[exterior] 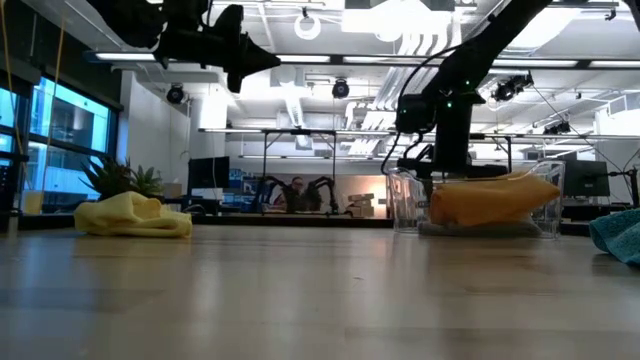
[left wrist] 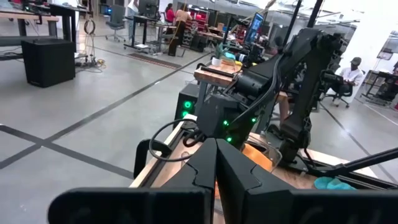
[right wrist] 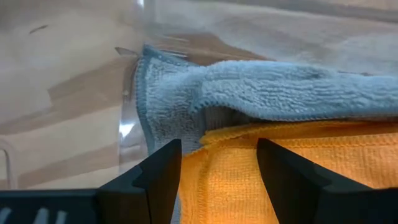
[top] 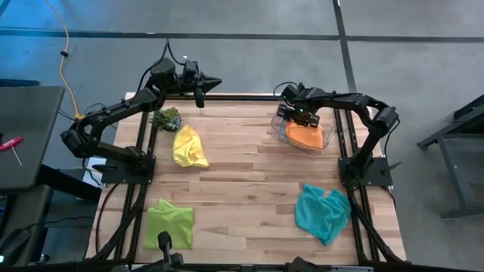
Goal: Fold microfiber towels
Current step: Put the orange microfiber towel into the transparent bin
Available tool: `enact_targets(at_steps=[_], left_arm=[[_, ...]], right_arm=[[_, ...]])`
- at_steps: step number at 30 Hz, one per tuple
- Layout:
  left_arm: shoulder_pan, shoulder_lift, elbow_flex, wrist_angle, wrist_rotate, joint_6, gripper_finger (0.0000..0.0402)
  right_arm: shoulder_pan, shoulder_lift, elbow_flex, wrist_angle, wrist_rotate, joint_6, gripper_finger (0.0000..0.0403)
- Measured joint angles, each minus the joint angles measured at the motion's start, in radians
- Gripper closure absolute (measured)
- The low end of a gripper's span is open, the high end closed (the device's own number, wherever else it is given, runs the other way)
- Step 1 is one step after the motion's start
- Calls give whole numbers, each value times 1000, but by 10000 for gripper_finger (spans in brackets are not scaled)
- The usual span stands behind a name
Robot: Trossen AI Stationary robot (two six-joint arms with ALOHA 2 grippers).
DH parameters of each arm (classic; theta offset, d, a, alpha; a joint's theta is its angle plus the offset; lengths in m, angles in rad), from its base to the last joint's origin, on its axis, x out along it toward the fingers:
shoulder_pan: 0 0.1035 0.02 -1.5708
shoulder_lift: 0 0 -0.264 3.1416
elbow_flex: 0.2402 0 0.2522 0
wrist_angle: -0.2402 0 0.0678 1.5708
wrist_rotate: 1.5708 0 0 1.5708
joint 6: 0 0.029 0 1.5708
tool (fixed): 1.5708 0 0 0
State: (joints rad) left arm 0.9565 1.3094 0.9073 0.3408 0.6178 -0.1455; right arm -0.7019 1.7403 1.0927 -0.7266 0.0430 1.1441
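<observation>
Right tool (right wrist: 219, 171) points down, fingers apart; left tool (left wrist: 216, 163) raised, closed.

Two black jointed arms w/ black cables, green LEDs.

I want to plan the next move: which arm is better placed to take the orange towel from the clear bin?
The right one: right gripper hangs open over the orange towel inside the clear bin. Left gripper is shut, raised beyond the far edge.

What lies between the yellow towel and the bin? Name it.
Nothing: the high view shows only bare wooden table between the yellow towel and the bin. The low view agrees.
</observation>
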Motion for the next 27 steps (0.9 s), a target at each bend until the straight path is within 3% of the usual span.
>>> enact_targets(at_steps=[9, 22, 27], left_arm=[[0, 0, 0, -1, 0, 0, 401], [0, 0, 0, -3, 0, 0, 401], [0, 0, 0, -8, 0, 0, 401]], right_arm=[[-5, 15, 0, -17, 11, -23, 212], [-5, 15, 0, -17, 25, -26, 374], [-4, 15, 0, -17, 25, -44, 398]])
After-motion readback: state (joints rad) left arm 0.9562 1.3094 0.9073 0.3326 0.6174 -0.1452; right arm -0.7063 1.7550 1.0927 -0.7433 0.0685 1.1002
